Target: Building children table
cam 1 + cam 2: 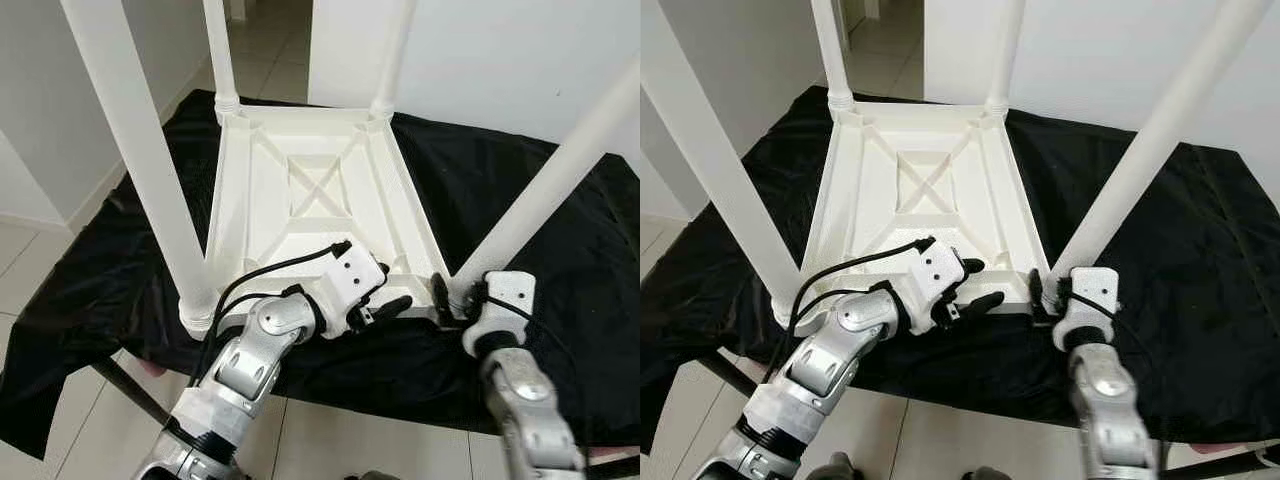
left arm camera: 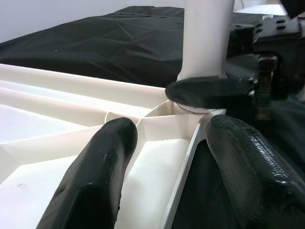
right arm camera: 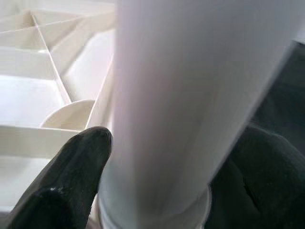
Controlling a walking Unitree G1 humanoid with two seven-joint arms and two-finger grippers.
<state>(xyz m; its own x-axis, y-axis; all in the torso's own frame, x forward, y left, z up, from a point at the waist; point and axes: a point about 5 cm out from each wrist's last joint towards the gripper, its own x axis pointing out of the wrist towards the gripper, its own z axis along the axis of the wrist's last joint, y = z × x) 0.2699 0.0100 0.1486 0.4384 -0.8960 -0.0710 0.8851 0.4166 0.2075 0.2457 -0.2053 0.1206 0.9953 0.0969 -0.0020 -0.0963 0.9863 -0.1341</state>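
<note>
Left eye view: white plastic table top (image 1: 318, 195), upside down, ribbed underside up with a crossed brace at centre, resting on black cloth (image 1: 520, 200) spread over a raised surface. No brand, label or writing readable anywhere on the plastic or the arms. Four white legs standing in the corner sockets: near-left leg (image 1: 140, 150), near-right leg (image 1: 560, 175), far-left leg (image 1: 220, 50), far-right leg (image 1: 395, 50); all four cut off by the upper edge, tops unseen.

Right gripper (image 1: 455, 293) at the near-right corner, its black fingers (image 3: 71, 167) set on either side of the near-right leg's base, clamped against the tube just above the socket collar, as shown close up in the right wrist view. Contact of the far finger partly hidden behind the tube.

Left gripper (image 1: 385, 290) over the near edge of the table top, beside the same corner, fingers (image 2: 102, 167) spread apart and grasping nothing: one above the inner tray by a rib, the other outside the rim over the cloth. Touching the plastic or hovering just over it: cannot tell. Black cable looping from the left wrist across the near rim.

Beyond: pale tiled floor (image 1: 270, 50) and white walls. A dark support strut (image 1: 130, 385) under the cloth at near left, mostly hidden.
</note>
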